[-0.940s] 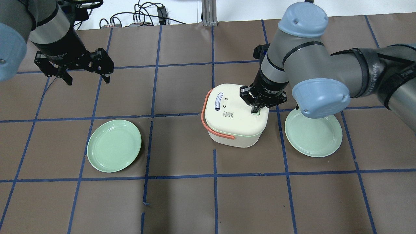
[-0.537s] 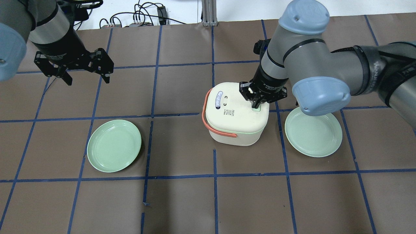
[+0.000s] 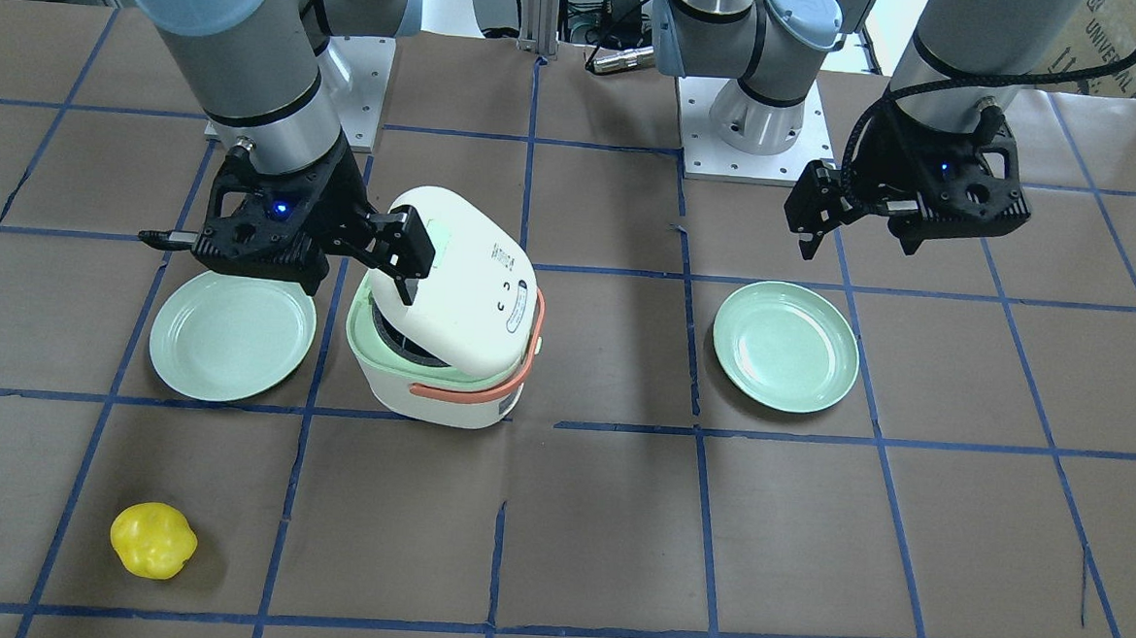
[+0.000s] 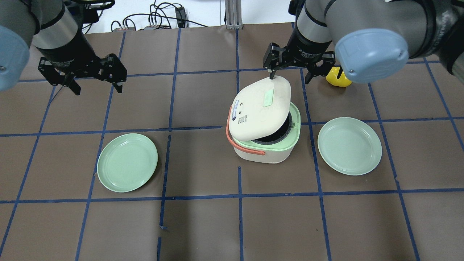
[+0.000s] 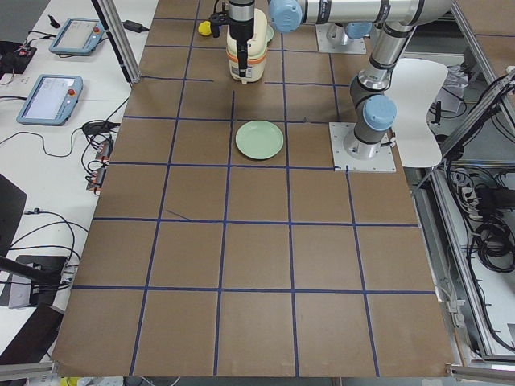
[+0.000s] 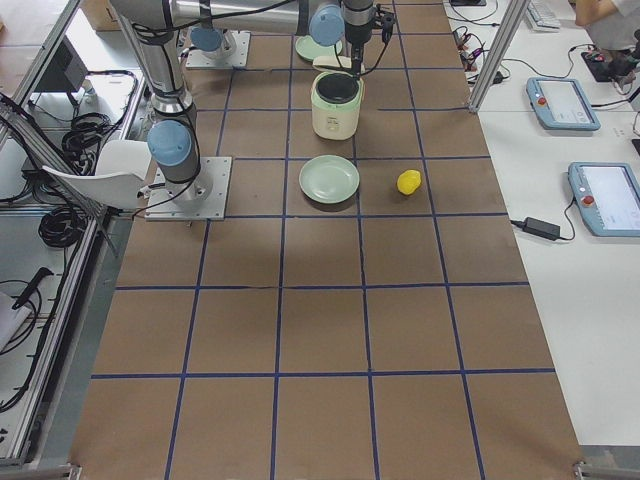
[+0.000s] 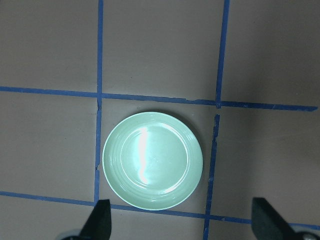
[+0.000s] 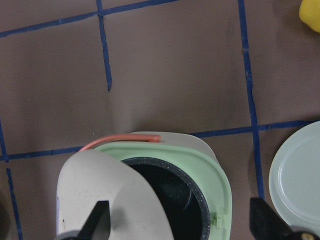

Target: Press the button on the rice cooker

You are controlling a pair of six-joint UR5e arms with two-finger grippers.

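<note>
The white rice cooker (image 4: 262, 148) with a mint rim and an orange handle stands mid-table. Its lid (image 4: 259, 112) stands tilted up, and the dark inner pot (image 8: 165, 195) shows. The pale green button (image 4: 269, 98) sits on the lid's top. My right gripper (image 4: 290, 76) is open and empty, raised just beyond the lid's far edge; in the right wrist view (image 8: 181, 222) it hangs over the open pot. My left gripper (image 4: 98, 87) is open and empty at the far left, high above a green plate (image 7: 152, 160).
One green plate (image 4: 127, 162) lies left of the cooker and another (image 4: 349, 145) lies right of it. A yellow pepper-like object (image 4: 337, 78) lies on the far right, close to my right gripper. Cables run along the table's far edge.
My right gripper was shut with its tip on the button of the closed lid. It has lifted away to the far side and opened, and the lid has sprung up. The left arm has not moved.
</note>
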